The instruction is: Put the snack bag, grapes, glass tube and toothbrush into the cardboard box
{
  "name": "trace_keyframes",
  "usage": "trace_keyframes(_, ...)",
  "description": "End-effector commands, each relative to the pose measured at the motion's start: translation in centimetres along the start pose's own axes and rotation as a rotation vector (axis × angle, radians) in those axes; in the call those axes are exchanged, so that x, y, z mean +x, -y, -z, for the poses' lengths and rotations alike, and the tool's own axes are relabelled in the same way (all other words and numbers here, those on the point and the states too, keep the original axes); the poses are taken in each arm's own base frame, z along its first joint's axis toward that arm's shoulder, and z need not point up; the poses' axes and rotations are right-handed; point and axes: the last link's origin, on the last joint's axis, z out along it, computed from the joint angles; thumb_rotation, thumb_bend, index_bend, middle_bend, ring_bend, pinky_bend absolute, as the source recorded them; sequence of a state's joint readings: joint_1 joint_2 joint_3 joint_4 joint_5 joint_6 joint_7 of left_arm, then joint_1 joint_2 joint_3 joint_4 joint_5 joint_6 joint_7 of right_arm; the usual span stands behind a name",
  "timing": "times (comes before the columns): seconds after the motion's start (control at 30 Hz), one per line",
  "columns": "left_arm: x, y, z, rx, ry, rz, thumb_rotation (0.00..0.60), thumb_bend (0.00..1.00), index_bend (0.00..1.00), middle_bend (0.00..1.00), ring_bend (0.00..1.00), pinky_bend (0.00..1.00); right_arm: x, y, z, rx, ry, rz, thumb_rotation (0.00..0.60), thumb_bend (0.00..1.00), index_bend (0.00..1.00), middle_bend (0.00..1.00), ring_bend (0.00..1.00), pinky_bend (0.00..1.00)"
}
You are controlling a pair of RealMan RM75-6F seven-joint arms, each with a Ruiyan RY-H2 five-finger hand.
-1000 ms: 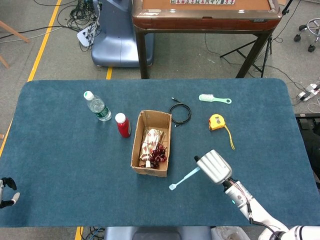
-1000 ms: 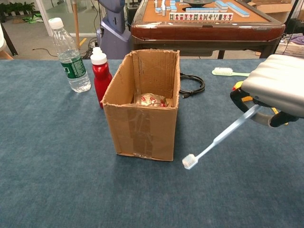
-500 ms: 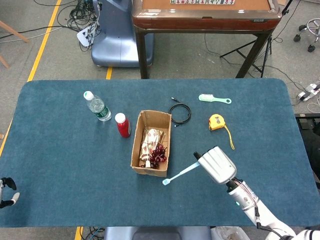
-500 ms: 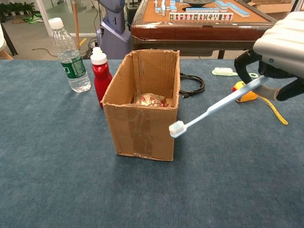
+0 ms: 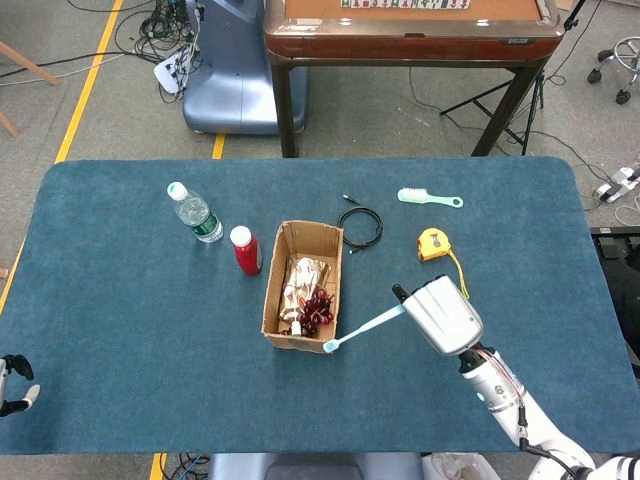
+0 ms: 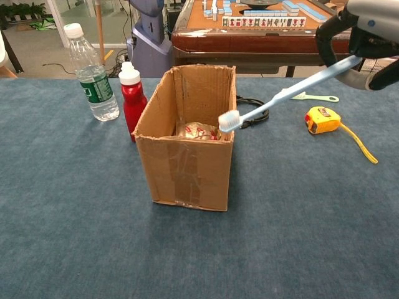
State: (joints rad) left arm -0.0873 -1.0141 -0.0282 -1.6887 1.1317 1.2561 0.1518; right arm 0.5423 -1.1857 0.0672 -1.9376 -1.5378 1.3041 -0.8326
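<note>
I have the right hand (image 5: 441, 314) closed around the handle end of the pale blue plastic toothbrush (image 5: 362, 329), which slants down and to the left so that its white bristle head sits at the near right corner of the open brown cardboard box (image 5: 271, 285); in the chest view the head hangs just above the rim at that corner, not yet inside, so I judge this item is mid-delivery and needs a little more travel to the left before I let go; inside the box I can see the dark red bunch of grapes (image 5: 318, 309) at the near end and the crinkled red-and-white snack bag (image 5: 300, 274) lying behind it, so those two look done; the glass tube I cannot make out in either view, whether it lies under the other things or is elsewhere I cannot say; the left hand (image 5: 14, 381) is only a sliver at the lower left edge of the head view, and I cannot tell whether its fingers are spread or curled, though nothing shows in it; on the blue cloth counter (image 5: 120, 310) stand a clear plastic water bottle (image 5: 194, 213) and a red bottle with a white cap (image 5: 245, 249) left of the box; right of it lie a coiled black cable (image 5: 361, 226), a mint-green brush (image 5: 428, 198) and a yellow tape measure (image 5: 434, 244), none of which belong to the job.
</note>
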Motion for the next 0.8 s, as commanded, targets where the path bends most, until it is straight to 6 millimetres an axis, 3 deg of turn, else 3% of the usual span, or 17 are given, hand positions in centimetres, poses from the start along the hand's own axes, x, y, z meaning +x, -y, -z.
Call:
trace_keyframes(0.03,0.0,0.0,0.0,-0.002,-0.002,0.001,0.6,0.28,0.55,0.46,0.37,0.65,0.4,-0.3,-0.6,-0.012,0.0,0.019,0.6,0.51,0.67,1.0,1.0,1.0)
trace_keyframes(0.3,0.1,-0.1,0.1,-0.008,-0.009,0.007,0.6,0.28,0.55,0.46,0.37,0.65,1.3,-0.5,-2.5,-0.03,0.015,0.073,0.6,0.51,0.67,1.0,1.0,1.0)
trace_keyframes(0.8,0.3,-0.1,0.2,-0.014,-0.015,0.021,0.6,0.28,0.55,0.46,0.37,0.65,1.6,1.2,-6.0,-0.039,0.073,0.186,0.6,0.51,0.67,1.0,1.0,1.0)
